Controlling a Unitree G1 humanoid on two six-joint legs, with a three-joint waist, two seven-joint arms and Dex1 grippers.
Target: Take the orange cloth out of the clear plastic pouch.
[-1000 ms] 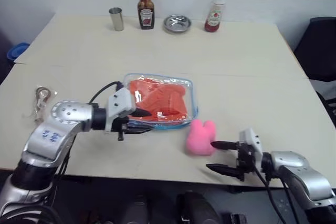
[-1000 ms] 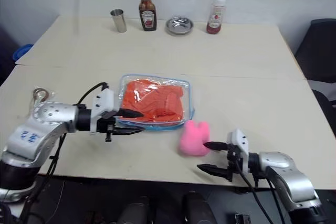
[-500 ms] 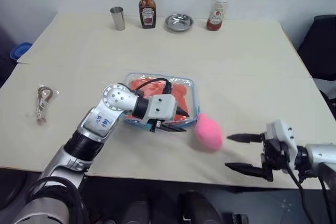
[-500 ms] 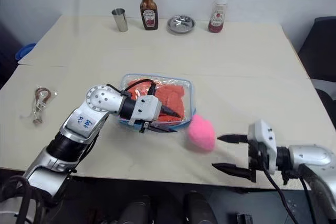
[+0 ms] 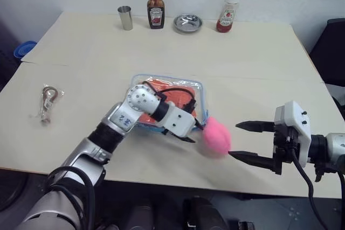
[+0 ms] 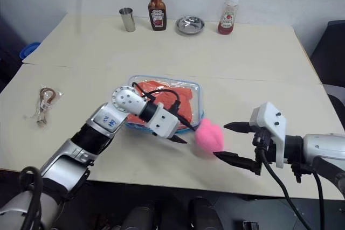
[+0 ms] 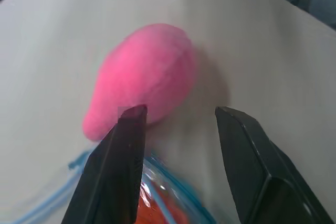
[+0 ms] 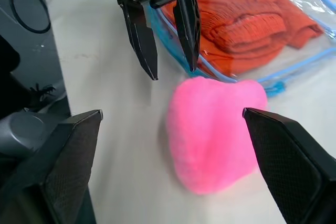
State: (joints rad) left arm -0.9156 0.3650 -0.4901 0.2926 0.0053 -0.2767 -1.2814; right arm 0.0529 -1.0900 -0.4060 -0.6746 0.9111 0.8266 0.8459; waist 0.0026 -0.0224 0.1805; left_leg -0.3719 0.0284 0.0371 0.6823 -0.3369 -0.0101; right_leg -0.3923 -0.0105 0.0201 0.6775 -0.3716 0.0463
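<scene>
Here, the flat clear plastic pouch with light blue edging (image 5: 171, 105) is lying near the middle of the beige table (image 5: 253, 68), and everything else is placed from it. The bright orange folded cloth (image 8: 247, 17) is sitting inside the pouch, not yet taken out. The fuzzy pink plush toy (image 5: 216, 137) is resting on the table just beside the pouch's near right corner. The left gripper (image 8: 169, 66) is reaching across the pouch's near edge with its two black fingers (image 7: 123, 166) parted a moderate way and holding nothing, their tips hanging just short of the plush toy. The right gripper (image 5: 241, 140) is hovering to the right of the pouch, beyond the plush toy, its jaws spread wide and gripping nothing. Far behind the pouch, a metal cup (image 5: 125, 18), a brown sauce bottle (image 5: 156, 10), a small metal dish (image 5: 187, 23) and a red sauce bottle (image 5: 228, 12) are standing in a row. Well to the pouch's left, a small packet with a metal clasp (image 5: 49, 100) is lying.
</scene>
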